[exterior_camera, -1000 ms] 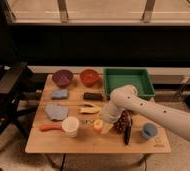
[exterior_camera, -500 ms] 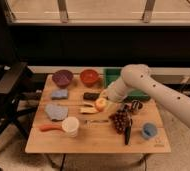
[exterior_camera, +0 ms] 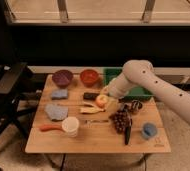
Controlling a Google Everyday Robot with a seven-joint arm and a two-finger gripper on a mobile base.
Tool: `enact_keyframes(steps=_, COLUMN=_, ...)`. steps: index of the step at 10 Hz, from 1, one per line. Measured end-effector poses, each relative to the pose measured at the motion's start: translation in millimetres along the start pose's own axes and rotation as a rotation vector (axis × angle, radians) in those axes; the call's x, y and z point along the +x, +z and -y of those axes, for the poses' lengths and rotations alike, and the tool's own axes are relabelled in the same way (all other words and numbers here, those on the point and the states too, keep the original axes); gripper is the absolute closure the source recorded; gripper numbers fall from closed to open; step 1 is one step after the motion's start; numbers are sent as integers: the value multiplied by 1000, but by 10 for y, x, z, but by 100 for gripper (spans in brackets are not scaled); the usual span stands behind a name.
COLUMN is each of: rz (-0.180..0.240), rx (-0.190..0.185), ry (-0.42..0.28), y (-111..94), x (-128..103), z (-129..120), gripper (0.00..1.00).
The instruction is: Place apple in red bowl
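Observation:
The apple (exterior_camera: 101,101) is small, round and yellow-orange with a reddish blush. My gripper (exterior_camera: 106,98) is shut on it and holds it just above the middle of the wooden table (exterior_camera: 43,142), over a banana (exterior_camera: 90,109). The arm reaches in from the right. The glossy red bowl (exterior_camera: 89,77) stands empty at the table's back edge, behind and slightly left of the apple. The fingers are mostly hidden behind the wrist.
A dark purple bowl (exterior_camera: 62,77) stands left of the red bowl and a green bin (exterior_camera: 138,92) to its right. A dark bar (exterior_camera: 90,95), blue sponge (exterior_camera: 59,94), grey cloth (exterior_camera: 55,111), white cup (exterior_camera: 70,126), grape cluster (exterior_camera: 120,120) and blue cup (exterior_camera: 149,131) lie around.
My gripper took the apple from the table's front middle and carried it up and toward the back. In the last half second it barely moved.

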Motion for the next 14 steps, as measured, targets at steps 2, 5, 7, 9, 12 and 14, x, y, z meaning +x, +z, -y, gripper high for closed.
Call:
enact_keyframes(steps=2, rz=-9, rx=23, ry=-53, y=29, x=-46, z=228, gripper=100)
enact_keyframes(steps=5, rz=-17, rx=76, ry=-109, y=190, x=-89, z=888, gripper=100)
enact_keyframes(steps=7, rz=-34, rx=105, ry=-113, y=301, x=-94, z=1222, gripper=100)
enact_keyframes(steps=9, rz=-36, rx=108, ry=-112, y=300, x=-85, z=1241, gripper=100)
enact_keyframes(steps=12, rz=-37, rx=110, ry=-110, y=304, x=-74, z=1243, gripper=100)
enact_keyframes(steps=14, rz=-21, rx=146, ry=-126, y=358, x=-126, z=1413, gripper=100)
